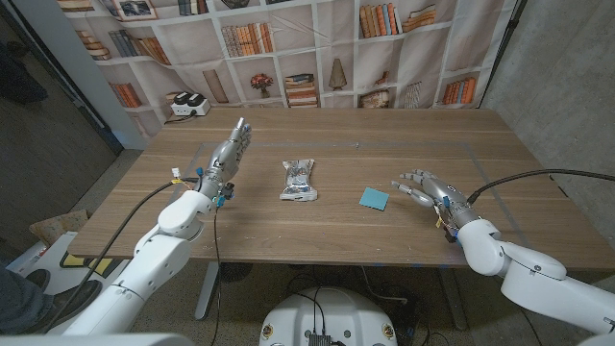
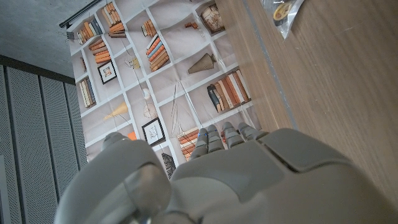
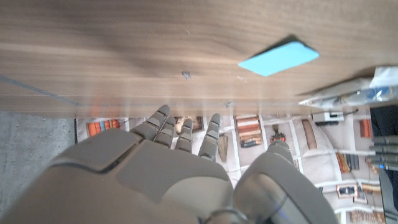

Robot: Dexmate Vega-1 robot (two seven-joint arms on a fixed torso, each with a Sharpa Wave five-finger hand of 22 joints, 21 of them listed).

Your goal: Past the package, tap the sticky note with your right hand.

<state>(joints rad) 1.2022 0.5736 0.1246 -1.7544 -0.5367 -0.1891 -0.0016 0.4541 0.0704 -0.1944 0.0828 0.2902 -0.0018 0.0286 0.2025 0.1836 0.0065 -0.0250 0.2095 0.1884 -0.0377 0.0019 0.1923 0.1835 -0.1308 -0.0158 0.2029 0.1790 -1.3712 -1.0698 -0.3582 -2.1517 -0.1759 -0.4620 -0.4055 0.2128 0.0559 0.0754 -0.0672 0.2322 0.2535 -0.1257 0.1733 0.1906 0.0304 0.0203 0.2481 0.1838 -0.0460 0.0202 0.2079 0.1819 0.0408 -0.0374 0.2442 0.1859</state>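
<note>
A light blue sticky note (image 1: 375, 198) lies on the wooden table (image 1: 327, 235), right of middle; it also shows in the right wrist view (image 3: 278, 58). A clear plastic package (image 1: 299, 180) with dark contents lies at the table's middle, and its corner appears in the left wrist view (image 2: 283, 14). My right hand (image 1: 423, 188) hovers just right of the sticky note, fingers spread toward it, holding nothing; its back shows up close (image 3: 168, 168). My left hand (image 1: 227, 160) stands raised left of the package, fingers straight and apart, empty (image 2: 211, 180).
A white device (image 1: 188, 105) with dark knobs sits at the table's far left corner. A bookshelf-print backdrop (image 1: 288, 48) hangs behind the table. Bare wood (image 1: 327, 144) stretches behind the package.
</note>
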